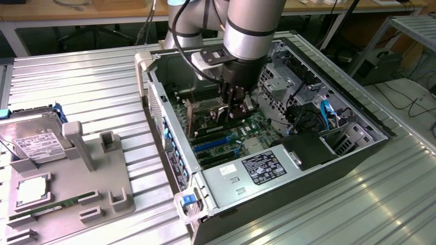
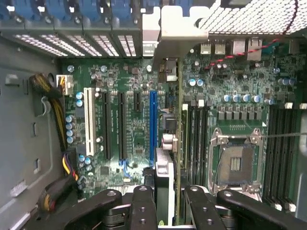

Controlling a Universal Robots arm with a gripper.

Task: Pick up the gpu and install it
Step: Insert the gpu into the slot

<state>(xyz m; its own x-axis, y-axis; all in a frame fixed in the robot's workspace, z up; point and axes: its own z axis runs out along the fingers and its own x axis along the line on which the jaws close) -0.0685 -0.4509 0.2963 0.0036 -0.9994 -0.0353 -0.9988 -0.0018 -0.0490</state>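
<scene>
Two black gripper fingers (image 2: 144,206) were closed narrowly on the gpu (image 2: 171,139), a thin black card seen edge-on in the wrist view, so the gripper (image 2: 169,194) held it by both faces. The card ran straight away from the fingers and ended in its pale silvery metal bracket (image 2: 177,26), close to the perforated metal wall (image 2: 249,17) of the case. Under the card lay the green motherboard (image 2: 134,81). A long blue expansion slot (image 2: 152,129) ran parallel just beside the card on one side. The black memory slots (image 2: 196,139) and the square silver processor socket (image 2: 235,163) lay on the other. A white slot (image 2: 88,122) sat farther off, beyond the blue one. Whether the card's edge touched any slot could not be told.

In the exterior view the gripper (image 1: 235,109) hung inside the open black computer case (image 1: 361,109), with the board close beneath it. A grey power supply with a dark label (image 1: 262,168) sat near the gripper. Well apart from it, toward the exterior view's left, a grey holder tray (image 1: 102,194) on the ribbed metal table (image 1: 81,87) carried a silver hard drive with a white label (image 1: 30,140) and a narrow green RAM stick (image 1: 51,206).
</scene>
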